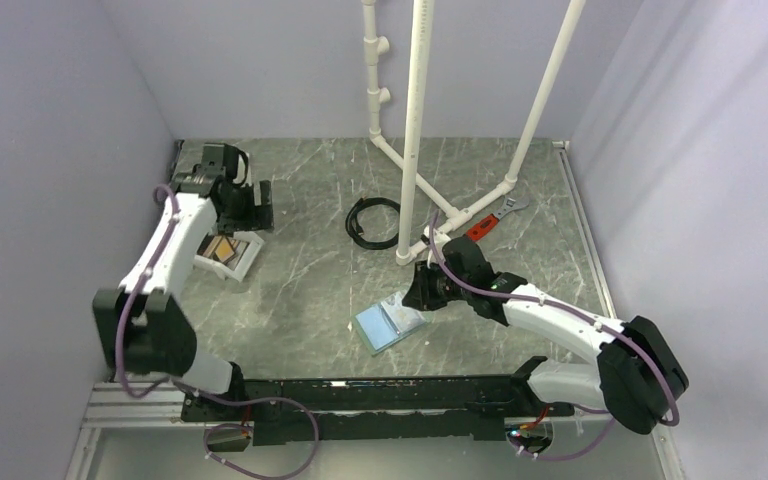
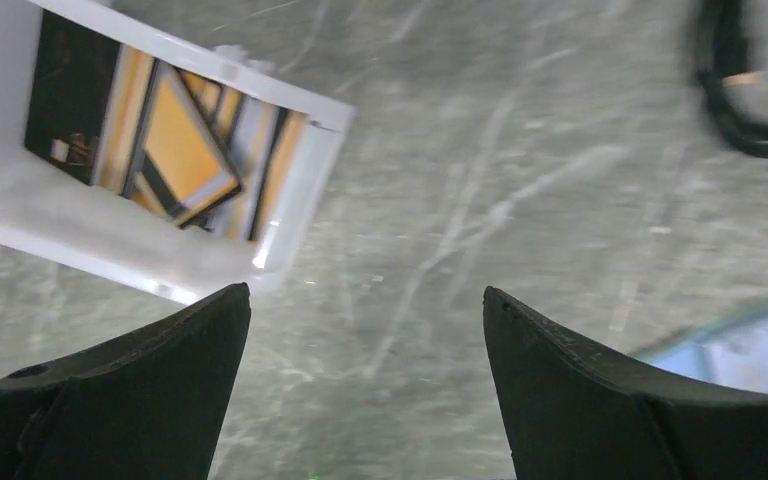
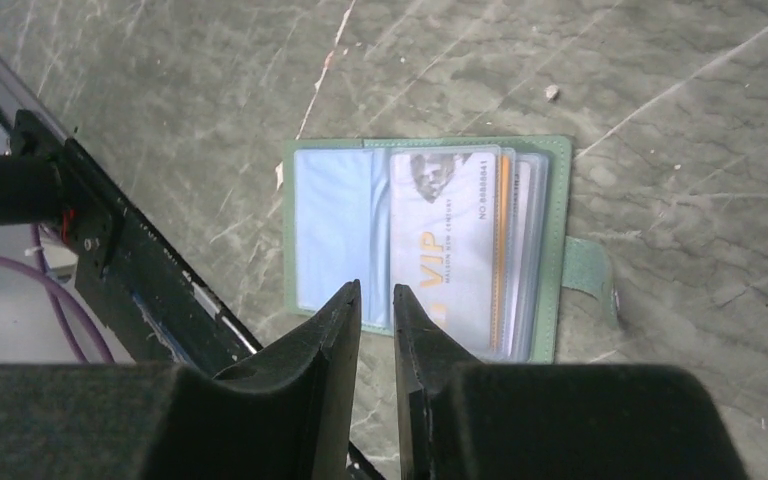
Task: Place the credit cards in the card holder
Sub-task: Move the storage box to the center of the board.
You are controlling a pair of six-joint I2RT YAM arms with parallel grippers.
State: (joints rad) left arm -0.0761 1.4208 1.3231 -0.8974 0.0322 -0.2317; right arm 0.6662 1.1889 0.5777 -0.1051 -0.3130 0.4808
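Left gripper [image 2: 365, 300]: released, jaws spread wide and empty, poised above the bare surface [image 2: 520, 180] just beside the white tray [image 2: 110, 250], in which several orange and dark cards [image 2: 175, 150] lie overlapping. Right gripper [image 3: 377, 290]: jaws parted only by a narrow slit with nothing between them, hovering over the near edge of the card holder [image 3: 330, 230]. The card holder lies open and flat on the surface near the middle, well apart from the tray, with a pale VIP card [image 3: 450, 240] and an orange-edged one behind it seated in its right-hand sleeves.
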